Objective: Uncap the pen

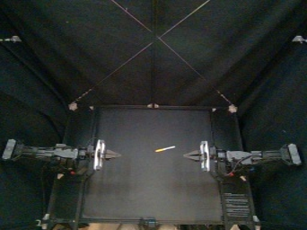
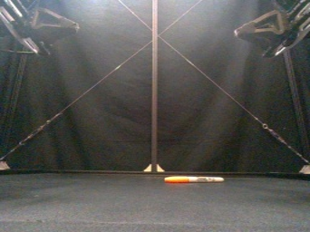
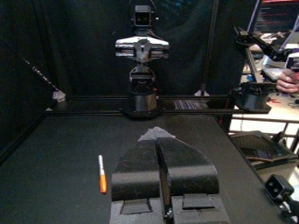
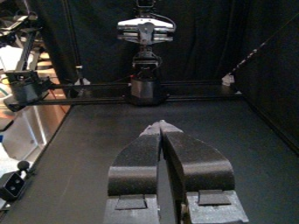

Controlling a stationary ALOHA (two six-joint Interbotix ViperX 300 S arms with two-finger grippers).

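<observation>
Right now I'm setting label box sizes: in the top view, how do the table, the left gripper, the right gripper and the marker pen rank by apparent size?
1. the table, by far the largest.
2. the left gripper and the right gripper: they look alike, so I won't rank them.
3. the marker pen, smallest.

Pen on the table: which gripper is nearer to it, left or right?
Right. In the top view the right gripper hangs close beside the pen, on its right. The left gripper is clearly farther off, over the table's left side.
</observation>
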